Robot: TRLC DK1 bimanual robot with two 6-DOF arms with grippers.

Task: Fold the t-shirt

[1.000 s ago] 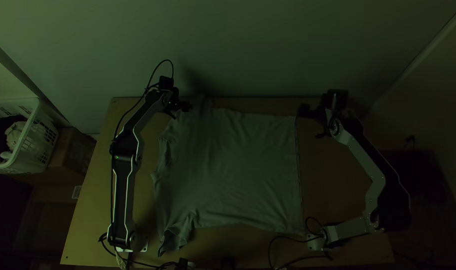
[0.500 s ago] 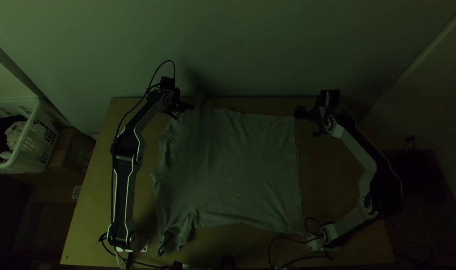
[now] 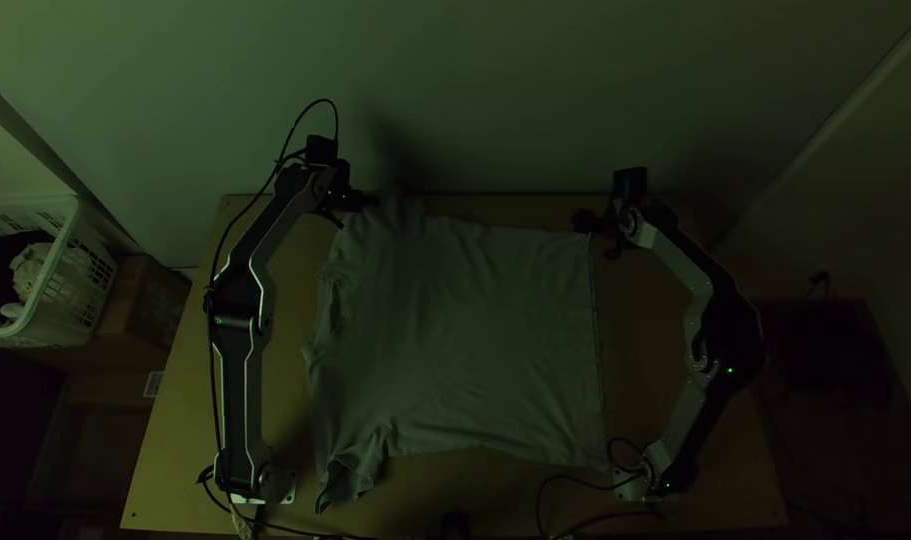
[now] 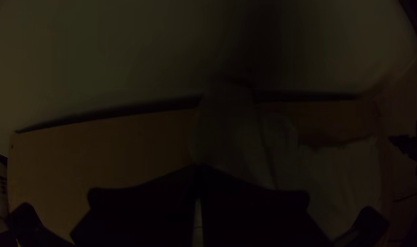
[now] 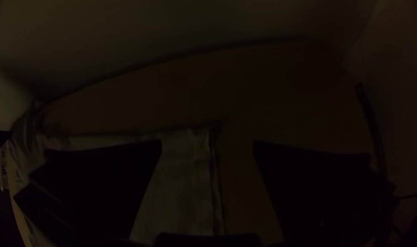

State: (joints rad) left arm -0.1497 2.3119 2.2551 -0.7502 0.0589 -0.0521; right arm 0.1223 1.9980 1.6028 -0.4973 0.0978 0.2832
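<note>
Grey and wrinkled, the t-shirt (image 3: 465, 340) is lying spread on the bench (image 3: 180, 430), its long axis running from nine to three o'clock, neck end pointing to nine, hem to three. By its eleven o'clock sleeve, the left claw (image 3: 372, 201) is closing on itself, fingers together; whether it's pinching cloth, I cannot tell. Near the two o'clock hem corner, the right claw (image 3: 595, 238) is gaping wide, gripping nothing.
</note>
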